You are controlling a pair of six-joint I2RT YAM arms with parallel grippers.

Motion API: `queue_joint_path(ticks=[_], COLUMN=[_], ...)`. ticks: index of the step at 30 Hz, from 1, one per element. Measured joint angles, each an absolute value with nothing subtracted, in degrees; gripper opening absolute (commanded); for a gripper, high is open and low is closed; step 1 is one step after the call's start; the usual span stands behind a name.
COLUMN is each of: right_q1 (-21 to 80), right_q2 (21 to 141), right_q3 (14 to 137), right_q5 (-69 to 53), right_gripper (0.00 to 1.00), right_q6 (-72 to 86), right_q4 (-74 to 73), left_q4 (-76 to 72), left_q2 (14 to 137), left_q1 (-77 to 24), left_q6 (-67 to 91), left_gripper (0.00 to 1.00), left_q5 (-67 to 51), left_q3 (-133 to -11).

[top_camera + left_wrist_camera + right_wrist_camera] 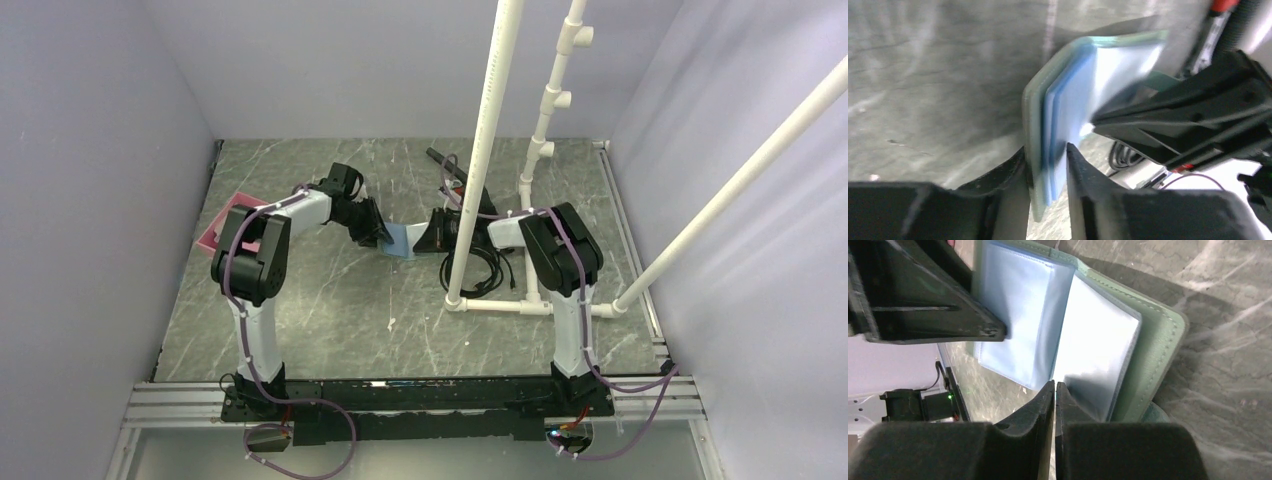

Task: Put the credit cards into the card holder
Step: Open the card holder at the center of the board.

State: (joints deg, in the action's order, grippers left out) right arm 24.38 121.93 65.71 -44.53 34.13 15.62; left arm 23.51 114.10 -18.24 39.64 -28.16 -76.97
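The card holder point(400, 241) hangs open above the middle of the table between my two grippers, its green cover point(1153, 355) outside and pale blue sleeves point(1023, 315) fanned inside. My left gripper point(1045, 150) has its jaws a little apart around the holder's edge point(1035, 150). The cover lies against one finger, and a sliver of floor shows beside the other. My right gripper point(1054, 385) is shut at the lower edge of the sleeves, with a thin pale strip between its fingers. The credit cards are out of view.
A pink tray point(225, 228) lies at the left, partly under my left arm. A white pipe frame point(480, 150) rises right of centre, with black cables point(487, 270) coiled at its foot. Grey walls close in the table on both sides.
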Motion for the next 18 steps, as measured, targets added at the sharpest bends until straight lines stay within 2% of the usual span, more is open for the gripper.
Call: queue_joint_path(ticks=[3, 6, 11, 18], right_q1=[24.25, 24.36, 24.73, 25.02], right_q2=[122.52, 122.85, 122.93, 123.07], right_q3=[66.17, 66.54, 67.4, 68.53], right_q5=[-44.58, -44.31, -43.42, -42.48], right_gripper=[0.06, 0.06, 0.06, 0.06], right_q6=[34.35, 34.28, 33.63, 32.51], right_q4=[16.6, 16.86, 16.16, 14.59], left_q4=[25.82, 28.42, 32.8, 30.96], left_q2=[115.61, 115.37, 114.34, 107.83], left_q1=[-17.76, -17.76, -17.98, -17.98], left_q6=[37.69, 35.86, 33.23, 34.83], left_gripper=[0.57, 0.58, 0.4, 0.14], left_q5=[-25.98, -24.36, -21.23, -24.45], left_q3=[-76.97, -78.43, -82.13, -84.99])
